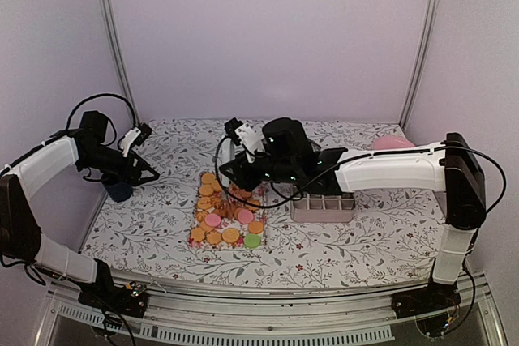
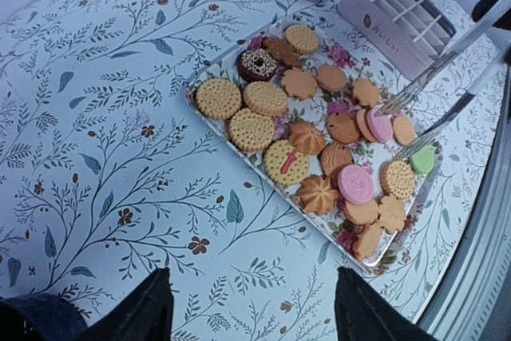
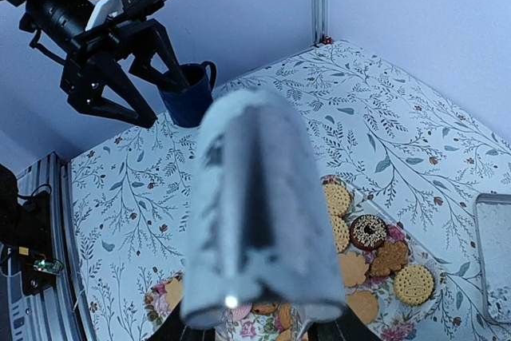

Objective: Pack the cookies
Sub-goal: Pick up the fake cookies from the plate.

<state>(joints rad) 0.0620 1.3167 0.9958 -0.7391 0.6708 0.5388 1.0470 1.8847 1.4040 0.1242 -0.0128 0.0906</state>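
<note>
Where your left gripper (image 2: 254, 281) hangs with jaws spread and empty, the cookies (image 2: 319, 149) lie ahead of those jaws on a floral tray (image 2: 342, 55), well apart. Your right gripper (image 1: 233, 174) pinches metal tongs (image 2: 431, 77); their forked tips sit over the cookies, below and ahead of its jaws.
</note>
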